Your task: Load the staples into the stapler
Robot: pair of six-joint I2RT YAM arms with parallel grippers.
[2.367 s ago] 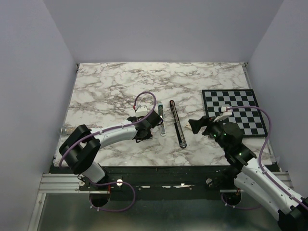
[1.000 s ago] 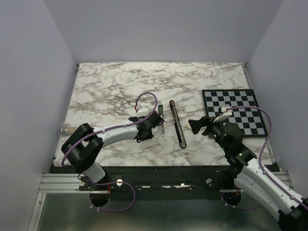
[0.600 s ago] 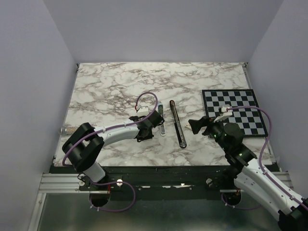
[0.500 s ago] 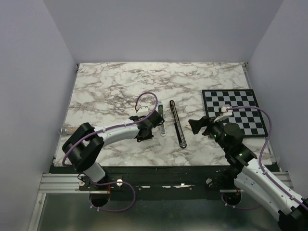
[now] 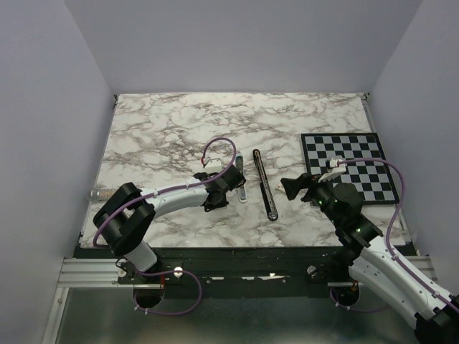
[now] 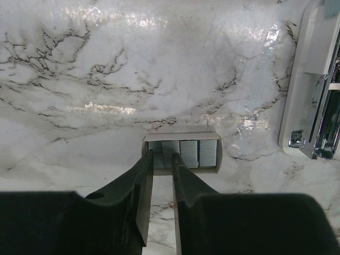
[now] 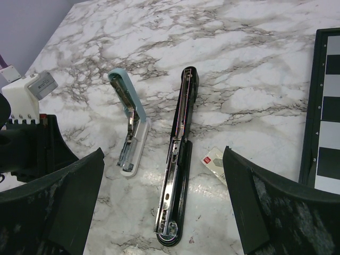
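Note:
The staples (image 6: 190, 153) lie as several dull-grey strips side by side in a small open tray on the marble. My left gripper (image 6: 162, 158) is nearly closed, with its fingertips (image 6: 146, 162) pressed in at the left end of the tray around one strip. In the top view the left gripper (image 5: 219, 195) hides the tray. The black stapler (image 7: 178, 159) lies opened flat, silvery channel up, and also shows in the top view (image 5: 264, 184). My right gripper (image 7: 163, 159) is wide open and empty, hovering near the stapler, just right of it in the top view (image 5: 291, 188).
A light-blue and white stapler (image 7: 130, 133) (image 6: 313, 95) lies open just left of the black one, near my left gripper. A small white staple box with a red label (image 7: 215, 162) lies right of the black stapler. A chessboard (image 5: 351, 166) sits at the right.
The left gripper has barely moved and is still at the staple tray. The right arm and both staplers have not moved.

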